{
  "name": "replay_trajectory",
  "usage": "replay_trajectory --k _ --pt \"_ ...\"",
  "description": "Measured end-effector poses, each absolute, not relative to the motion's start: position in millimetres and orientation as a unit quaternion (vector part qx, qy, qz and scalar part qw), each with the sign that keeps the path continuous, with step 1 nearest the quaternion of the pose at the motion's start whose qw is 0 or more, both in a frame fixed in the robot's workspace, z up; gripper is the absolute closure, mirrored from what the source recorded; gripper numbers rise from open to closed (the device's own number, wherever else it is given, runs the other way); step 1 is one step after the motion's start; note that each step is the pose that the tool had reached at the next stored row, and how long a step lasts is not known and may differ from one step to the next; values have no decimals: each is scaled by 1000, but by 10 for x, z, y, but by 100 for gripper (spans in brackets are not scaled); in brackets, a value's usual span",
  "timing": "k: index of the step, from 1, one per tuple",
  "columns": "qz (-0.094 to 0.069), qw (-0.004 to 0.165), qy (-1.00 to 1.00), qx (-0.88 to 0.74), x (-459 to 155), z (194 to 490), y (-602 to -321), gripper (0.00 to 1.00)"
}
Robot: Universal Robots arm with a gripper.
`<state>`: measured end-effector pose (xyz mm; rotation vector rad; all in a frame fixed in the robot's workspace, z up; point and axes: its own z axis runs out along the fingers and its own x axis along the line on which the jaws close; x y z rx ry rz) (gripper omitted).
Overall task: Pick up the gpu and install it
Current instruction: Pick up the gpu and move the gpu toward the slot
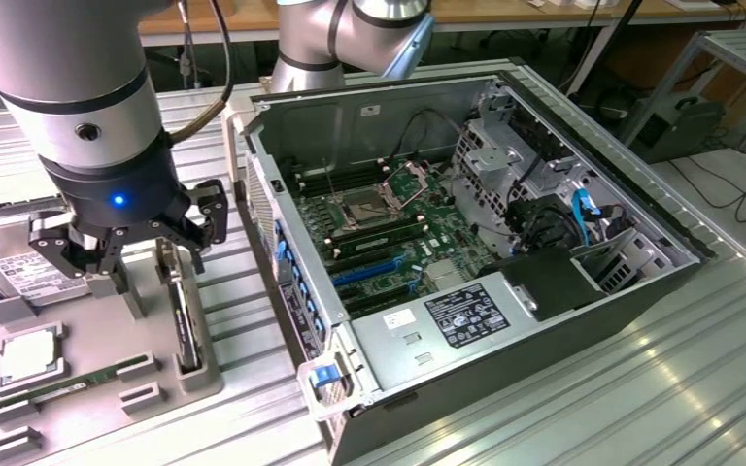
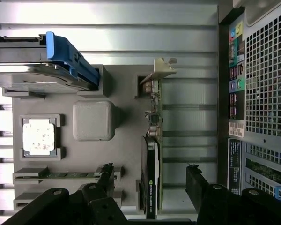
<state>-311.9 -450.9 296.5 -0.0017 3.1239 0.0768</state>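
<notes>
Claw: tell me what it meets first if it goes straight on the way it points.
Most likely the gpu, standing on edge in the grey holder, lined up with the open claw; depth is unclear.

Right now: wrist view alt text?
The open gripper hovers astride the gpu, which stands on edge in a grey tray. The tray also holds a CPU, RAM stick and hard drive; the computer case sits alongside.

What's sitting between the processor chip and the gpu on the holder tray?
A plain gray rounded square block stands on the tray between the processor chip and the gpu. The wrist view shows it.
</notes>
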Motion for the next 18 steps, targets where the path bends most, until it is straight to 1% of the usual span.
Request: replay_trajectory --k 18 --pt "25 8 1000 -3 -3096 2812 -4524 28"
